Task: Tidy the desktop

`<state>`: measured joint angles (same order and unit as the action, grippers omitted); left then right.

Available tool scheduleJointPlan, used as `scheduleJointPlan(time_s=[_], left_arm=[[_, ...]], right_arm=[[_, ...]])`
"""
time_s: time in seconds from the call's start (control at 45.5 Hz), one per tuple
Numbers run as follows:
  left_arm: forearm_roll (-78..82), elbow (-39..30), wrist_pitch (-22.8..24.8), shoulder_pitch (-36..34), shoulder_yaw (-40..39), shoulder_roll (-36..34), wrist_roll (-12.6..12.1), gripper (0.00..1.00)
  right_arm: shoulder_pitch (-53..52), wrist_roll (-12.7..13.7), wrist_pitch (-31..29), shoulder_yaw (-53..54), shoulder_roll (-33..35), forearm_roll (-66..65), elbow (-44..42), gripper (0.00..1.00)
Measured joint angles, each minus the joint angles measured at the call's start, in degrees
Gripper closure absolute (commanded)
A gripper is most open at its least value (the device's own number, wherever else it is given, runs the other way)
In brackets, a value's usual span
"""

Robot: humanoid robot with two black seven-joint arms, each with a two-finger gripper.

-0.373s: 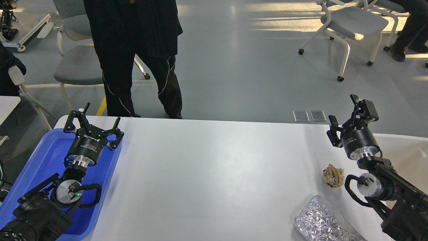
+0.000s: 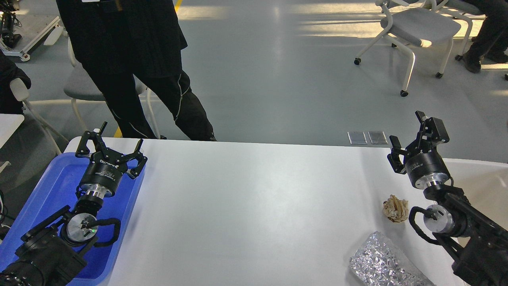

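The white desktop fills the lower view. A crumpled beige paper ball lies on it at the right. A crumpled silver foil packet lies nearer the front right edge. My left gripper is open and empty above the far end of the blue tray. My right gripper is open and empty above the far right of the desktop, behind the paper ball and apart from it.
A cream-white bin stands at the desktop's right edge under my right arm. A person in black stands just beyond the far left edge. Chairs stand on the grey floor behind.
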<state>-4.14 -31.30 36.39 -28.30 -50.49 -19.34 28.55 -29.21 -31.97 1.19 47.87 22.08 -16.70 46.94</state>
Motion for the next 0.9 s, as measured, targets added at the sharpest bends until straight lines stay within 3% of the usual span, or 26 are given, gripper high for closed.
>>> scheduleJointPlan(time_s=[0.725, 0.9], left_arm=[[0.0, 0.0, 0.0, 0.0, -0.1, 0.0, 0.0, 0.0], [0.0, 0.0, 0.0, 0.0, 0.0, 0.0, 0.0, 0.0]], right_arm=[[-1.1, 0.1, 0.0, -0.4, 0.4, -0.1, 1.5, 0.0], [-0.8, 2.7, -0.2, -0.5, 1.0, 0.1, 2.7, 0.0]])
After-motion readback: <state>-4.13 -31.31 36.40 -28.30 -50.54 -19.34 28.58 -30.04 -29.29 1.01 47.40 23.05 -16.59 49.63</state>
